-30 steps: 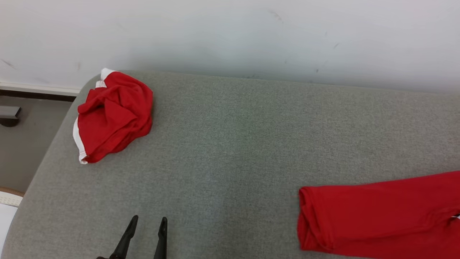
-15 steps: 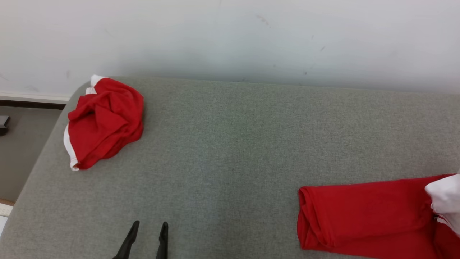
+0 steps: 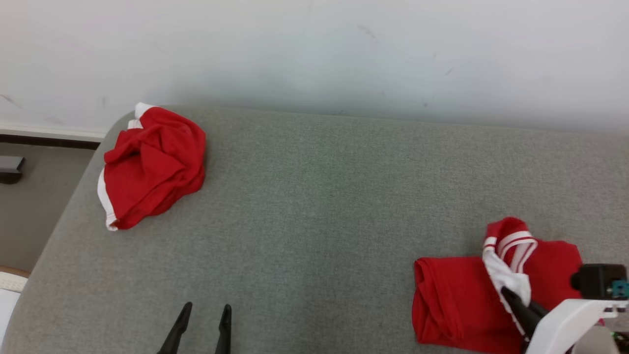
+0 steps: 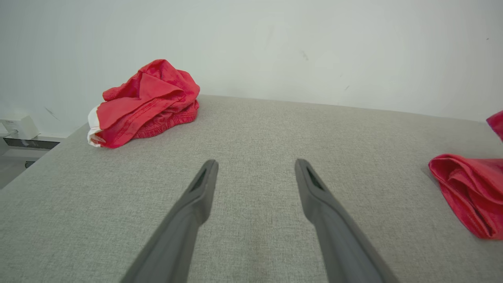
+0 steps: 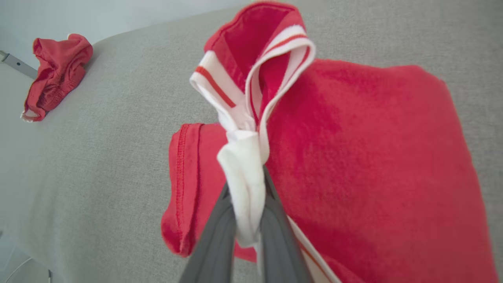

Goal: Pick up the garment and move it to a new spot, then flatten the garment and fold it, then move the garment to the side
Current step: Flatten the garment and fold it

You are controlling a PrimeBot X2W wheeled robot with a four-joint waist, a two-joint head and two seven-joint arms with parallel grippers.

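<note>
Two red pieces on the grey padded surface (image 3: 319, 196). The garment (image 3: 457, 300) I am working lies at the near right; a second red garment (image 3: 152, 172) sits crumpled at the far left corner, close to the wall (image 3: 314, 49), well apart from everything else.

Right gripper (image 3: 511, 297): clenched on a bunch of the garment's white striped trim (image 3: 508, 255). In the right wrist view the cloth is pinched between both fingers, and the trim loops up above the tips, lifted off the red body beneath.

Left gripper (image 3: 204, 312): fingers spread, nothing between them, hanging over bare surface near the front edge, well to the left of the garment.

Key relation: the garment's long axis runs left to right across the head view, with a rounded folded end at the left. The red body spreads ahead of and below the right gripper's tips, to both sides of them in the head view. The held trim sits over the middle of the body, and the folded left end is close to the grip.

Judgement: mid-fold. The right arm is clearly the nearer one and already has the cloth. Carrying the trim along the long axis toward the left end looks like the move that matters. Risk: the bunched trim lands as a lump rather than flat.
</note>
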